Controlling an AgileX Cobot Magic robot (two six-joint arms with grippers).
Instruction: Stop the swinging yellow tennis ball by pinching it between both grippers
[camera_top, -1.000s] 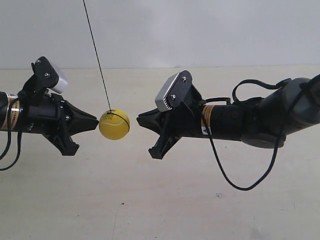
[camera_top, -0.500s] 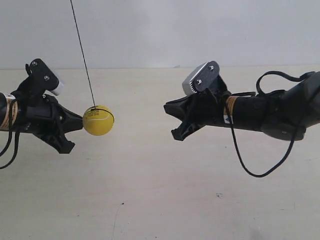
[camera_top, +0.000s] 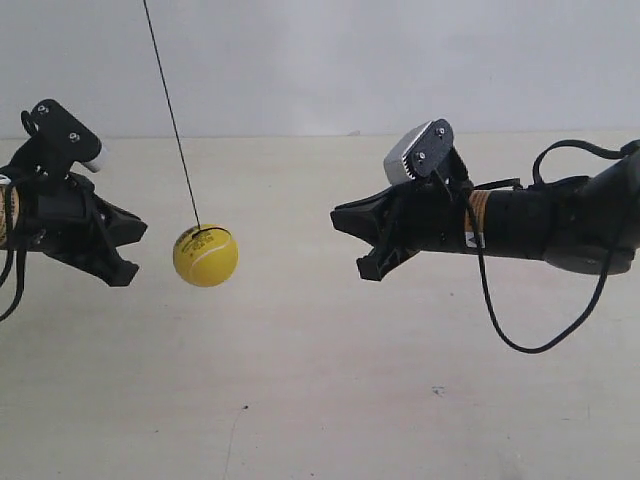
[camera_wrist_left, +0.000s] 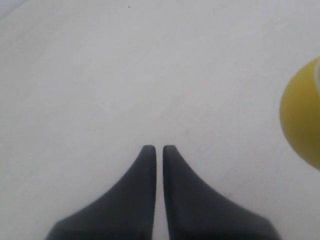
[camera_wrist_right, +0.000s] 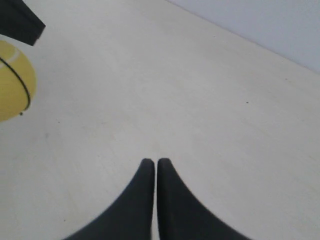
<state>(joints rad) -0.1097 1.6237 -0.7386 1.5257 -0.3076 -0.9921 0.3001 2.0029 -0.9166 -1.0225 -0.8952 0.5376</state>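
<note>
1. Yellow tennis ball (camera_top: 206, 256): hangs on a thin black string (camera_top: 172, 120) above the pale table (camera_top: 300, 400), between the two arms and touching neither.
2. Arm at the exterior view's left (camera_top: 70, 225): its tip is near the ball, with a clear gap between them.
3. Arm at the exterior view's right (camera_top: 500, 222): its tip is well apart from the ball.
4. Left gripper (camera_wrist_left: 159, 148): fingers clenched to a thin slit, grasping nothing.
5. Right gripper (camera_wrist_right: 156, 161): fingers clenched likewise, grasping nothing.
</note>
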